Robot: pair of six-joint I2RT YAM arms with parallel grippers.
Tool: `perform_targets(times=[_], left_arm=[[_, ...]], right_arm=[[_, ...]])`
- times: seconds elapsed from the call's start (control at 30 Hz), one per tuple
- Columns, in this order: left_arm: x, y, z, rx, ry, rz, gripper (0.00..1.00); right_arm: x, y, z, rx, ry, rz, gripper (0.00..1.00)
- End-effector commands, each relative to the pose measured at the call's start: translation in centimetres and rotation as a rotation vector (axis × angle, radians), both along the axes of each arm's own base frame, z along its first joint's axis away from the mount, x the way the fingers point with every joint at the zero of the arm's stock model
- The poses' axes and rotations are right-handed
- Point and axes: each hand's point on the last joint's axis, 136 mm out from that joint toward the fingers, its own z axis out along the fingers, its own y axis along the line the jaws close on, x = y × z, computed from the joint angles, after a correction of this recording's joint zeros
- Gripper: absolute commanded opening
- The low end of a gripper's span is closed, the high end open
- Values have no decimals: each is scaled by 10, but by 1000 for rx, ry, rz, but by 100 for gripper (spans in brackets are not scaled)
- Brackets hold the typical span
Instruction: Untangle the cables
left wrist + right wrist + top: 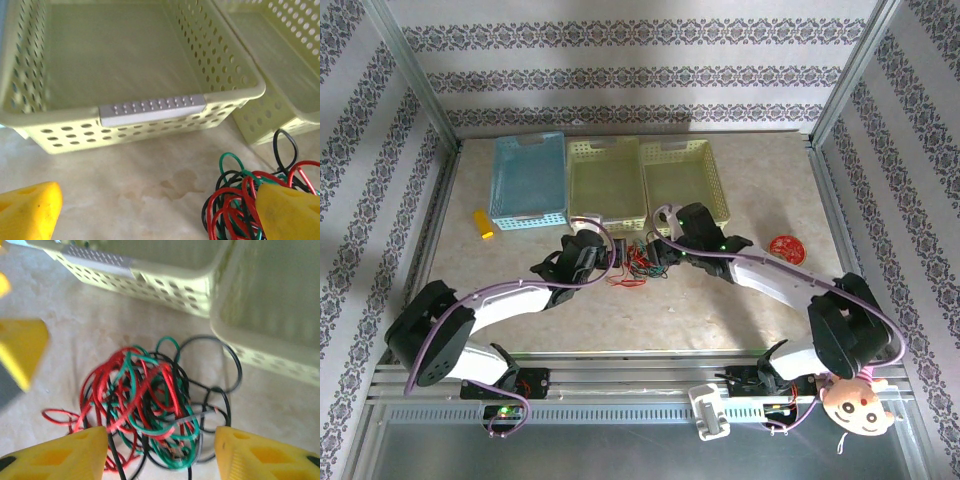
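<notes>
3 baskets (607,185), 1 cable tangle (145,400) (red/grn/blk)

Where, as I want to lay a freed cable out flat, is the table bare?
Bare: the broad strip of table between the cables and the near edge, and the patch right of the right yellow basket, beyond the red disc. Crowded: around the tangle, close in front of that basket.
</notes>
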Motion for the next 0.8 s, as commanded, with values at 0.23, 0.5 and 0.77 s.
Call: perform_targets(times=[0.23, 0.5, 0.77], left_arm=[[5, -16, -3, -201, 23, 50, 99], [2, -29, -3, -248, 53, -5, 100], [3, -55, -6, -293, 86, -108, 99]], right_arm=[[21, 26, 11, 54, 48, -5, 39], [21, 28, -17, 24, 125, -22, 29], [18, 22, -4, 33, 74, -20, 0]])
